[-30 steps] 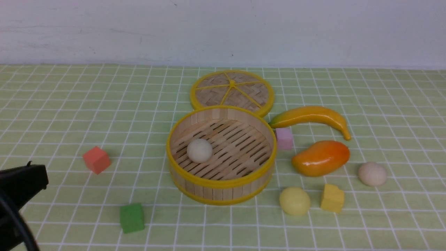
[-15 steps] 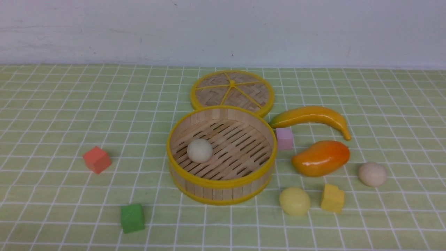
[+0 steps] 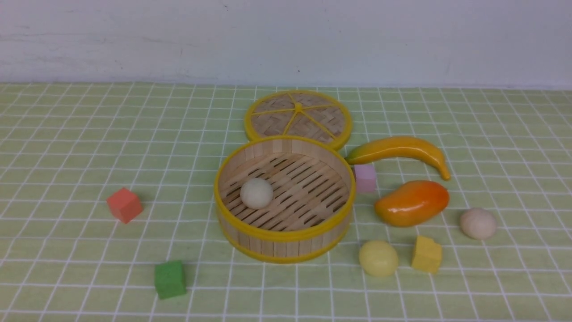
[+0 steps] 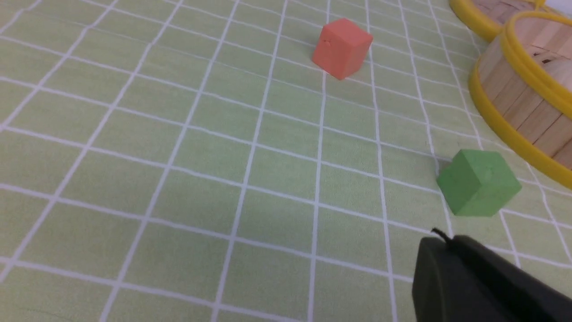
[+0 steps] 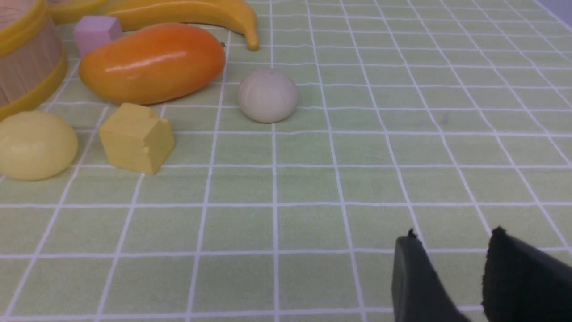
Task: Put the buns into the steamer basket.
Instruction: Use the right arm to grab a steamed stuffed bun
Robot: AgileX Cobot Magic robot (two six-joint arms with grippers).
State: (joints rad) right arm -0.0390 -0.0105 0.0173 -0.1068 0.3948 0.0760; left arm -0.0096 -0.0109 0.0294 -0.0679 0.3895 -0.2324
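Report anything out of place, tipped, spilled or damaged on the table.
Only the yellow cube stands out: its top edge looks chipped. Nothing is spilled or tipped; the steamer basket sits upright with one bun inside.

Bright, even light; soft shadows.

One bun (image 3: 256, 193) sits in the steamer basket (image 3: 286, 248), the lid (image 3: 298, 117) behind it. Rightward lie a banana (image 3: 399, 149), a mango (image 3: 411, 202) before it, then a second bun (image 3: 378, 258), a block (image 3: 426, 254) and a third bun (image 3: 478, 223).
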